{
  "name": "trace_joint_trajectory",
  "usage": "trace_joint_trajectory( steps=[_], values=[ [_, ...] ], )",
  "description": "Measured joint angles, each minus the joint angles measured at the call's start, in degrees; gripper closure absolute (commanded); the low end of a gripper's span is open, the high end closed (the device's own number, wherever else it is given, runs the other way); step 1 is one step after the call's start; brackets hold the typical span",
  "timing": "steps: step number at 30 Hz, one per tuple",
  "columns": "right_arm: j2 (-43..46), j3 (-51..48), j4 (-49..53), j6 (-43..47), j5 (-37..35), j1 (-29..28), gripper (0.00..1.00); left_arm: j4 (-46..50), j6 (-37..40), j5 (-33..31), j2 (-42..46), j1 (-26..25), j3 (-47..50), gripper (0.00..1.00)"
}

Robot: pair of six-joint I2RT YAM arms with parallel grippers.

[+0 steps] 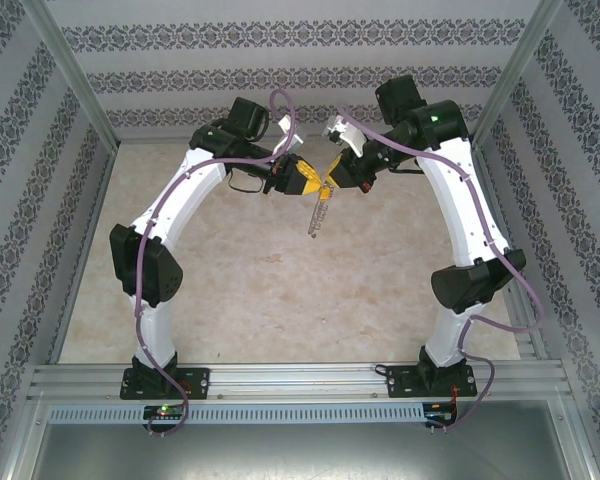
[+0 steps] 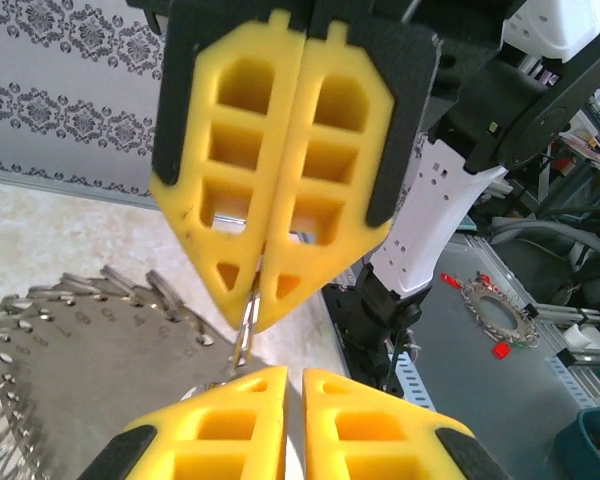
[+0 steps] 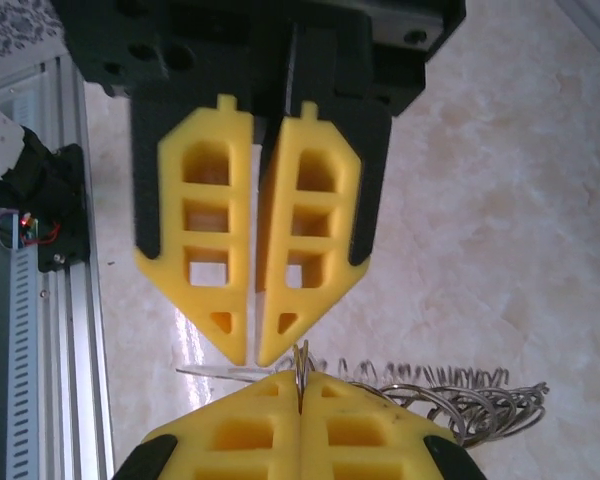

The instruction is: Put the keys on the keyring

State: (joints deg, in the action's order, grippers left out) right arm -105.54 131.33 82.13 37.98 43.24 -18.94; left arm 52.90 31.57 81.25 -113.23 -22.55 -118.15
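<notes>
Setting: marbled beige tabletop [image 1: 280, 290], patterned walls all round.
Task thing: large thin silvery metal keyring [image 2: 90, 350] disc fringed with small wire loops, dangling in mid-air between both arms, clear of the tabletop.
Right side: right end effector [image 2: 255, 318] clamped tight on the ring's wire.
Left side: left end effector [image 3: 250, 352] tip to tip with it, fingers nearly together, thin slit showing; anything pinched inside, impossible to tell.
Handling: probably stiff, slick disc with loose, swingy loops; best pinched on bare wire.
Pose: both arms arched high, wrists meeting over the middle.
</notes>
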Motion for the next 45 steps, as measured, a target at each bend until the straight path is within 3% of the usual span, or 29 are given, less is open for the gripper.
trace_joint_trajectory(
  steps=[5, 11, 27, 36, 45],
  values=[
    [0.3, -0.2, -0.6, 0.0, 1.4, 0.1, 1.0, 0.6, 0.6, 0.7, -0.3, 0.0, -0.6, 0.77],
    [0.4, -0.3, -0.9, 0.7, 1.9, 0.1, 1.0, 2.9, 1.7, 0.7, -0.5, 0.2, -1.9, 0.71],
    [0.4, -1.4, 1.3, 2.8, 2.7, -0.5, 1.0, 5.8, 5.8, 3.7, -0.5, 2.3, -2.4, 0.67],
    [1.0, -5.1, 2.5, 2.7, 2.3, -1.2, 1.0, 12.3, 12.5, 3.4, -0.1, 2.4, -2.4, 0.65],
    [4.6, -9.5, 1.7, 0.9, 1.6, -2.0, 1.0, 13.6, 15.9, 2.5, 6.3, 2.4, 3.2, 0.63]
  ],
)
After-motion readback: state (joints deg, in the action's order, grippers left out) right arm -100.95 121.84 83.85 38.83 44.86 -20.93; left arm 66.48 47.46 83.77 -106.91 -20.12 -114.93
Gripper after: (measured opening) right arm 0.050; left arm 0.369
